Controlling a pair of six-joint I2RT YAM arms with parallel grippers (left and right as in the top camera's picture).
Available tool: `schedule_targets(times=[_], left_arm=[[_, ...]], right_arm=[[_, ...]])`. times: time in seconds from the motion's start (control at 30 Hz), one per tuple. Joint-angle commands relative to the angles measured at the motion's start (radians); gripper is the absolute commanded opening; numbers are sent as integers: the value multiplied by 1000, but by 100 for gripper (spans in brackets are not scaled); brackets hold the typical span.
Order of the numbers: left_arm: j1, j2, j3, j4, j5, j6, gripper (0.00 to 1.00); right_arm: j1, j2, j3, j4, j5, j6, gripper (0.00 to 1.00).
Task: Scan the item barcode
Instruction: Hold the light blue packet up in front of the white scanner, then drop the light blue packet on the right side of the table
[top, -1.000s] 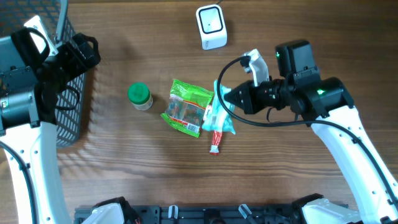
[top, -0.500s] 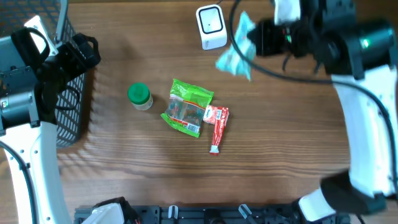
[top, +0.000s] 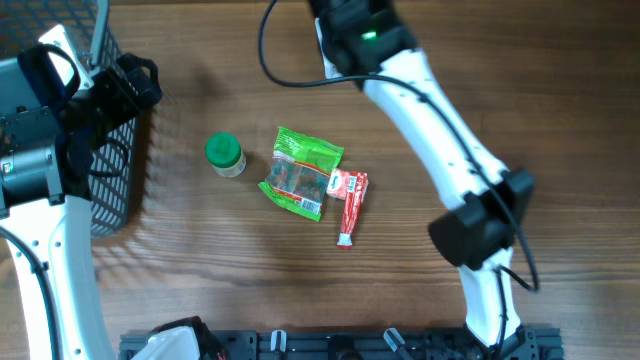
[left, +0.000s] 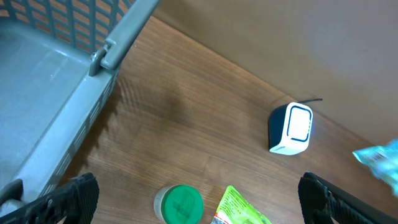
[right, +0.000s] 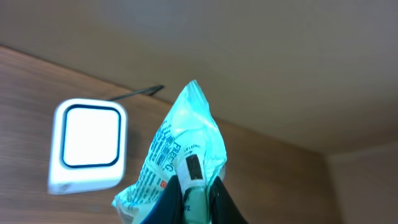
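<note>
Wooden bench (top: 200, 290) runs across the frame. Left end effector (left: 199, 208) gapes wide, idle. Right end effector (right: 194, 200), bottom centre, pinches the teal packet (right: 180, 146) above the white scanner (right: 88, 146) at left. Presenting looks underway; a completed scan is unconfirmed.

Mock shop checkout set up on robot test bench. Wood-grain table (top: 200, 270) serves as counter. White barcode scanner (left: 290, 129) with thin cable stands on it. Grey mesh shopping basket (top: 112, 190) at table's left edge. Packaged retail goods: green-lidded jar (top: 224, 154), green snack bag (top: 302, 172), red tube (top: 349, 200), teal packet (right: 177, 149) with printed label. Plain beige wall (right: 280, 56) behind. Left arm (top: 40, 150) and right arm (top: 440, 130) reach over table.
</note>
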Motion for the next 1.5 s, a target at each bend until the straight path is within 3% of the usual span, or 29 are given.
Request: schedule_targets(times=[0.0,0.2,0.53,0.67,0.87,1.03,1.23,1.33,1.47], left_arm=[[5,2,8,2,7,-2,100],[5,2,8,2,7,-2,100],[5,2,8,2,7,-2,100],[5,2,8,2,7,-2,100],[5,2,8,2,7,-2,100],[5,2,8,2,7,-2,100],[5,2,8,2,7,-2,100],[5,2,8,2,7,-2,100],[5,2,8,2,7,-2,100]], right_arm=[[36,95,10,207,329,-217,4],[43,230,9,421,361,-222,4],[45,415,9,705,357,-415,4],[46,459,9,743,349,-506,4],[55,430,10,681,265,-428,4],[49,274,10,508,163,-369,4],[-53,-1,11,-28,-268,77,4],[-206,-101,10,-284,-523,246,4],[-476,-104,-6,-538,-848,270,4]])
